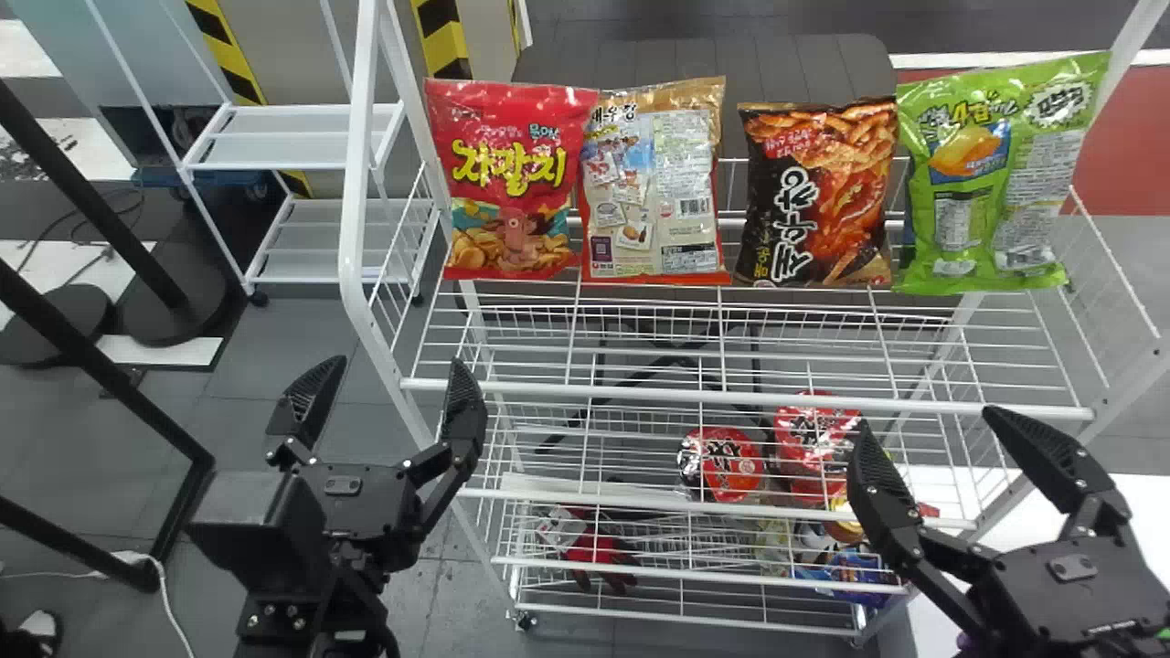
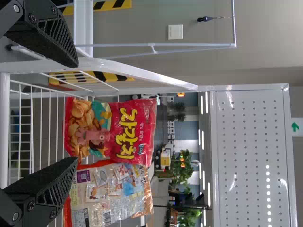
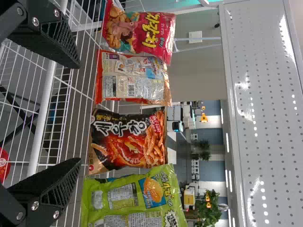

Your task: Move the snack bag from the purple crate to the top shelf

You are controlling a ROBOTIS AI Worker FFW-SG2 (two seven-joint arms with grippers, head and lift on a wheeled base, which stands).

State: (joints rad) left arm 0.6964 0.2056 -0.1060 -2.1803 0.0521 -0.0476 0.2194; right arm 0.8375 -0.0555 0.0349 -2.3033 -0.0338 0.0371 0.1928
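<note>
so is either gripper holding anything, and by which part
Nothing is held: the left gripper and right gripper both stand open and empty.

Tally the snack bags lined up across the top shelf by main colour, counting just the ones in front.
Red bag: 1
Beige bag with orange-red edging: 1
Black bag: 1
Green bag: 1
Total on the top shelf: 4
</note>
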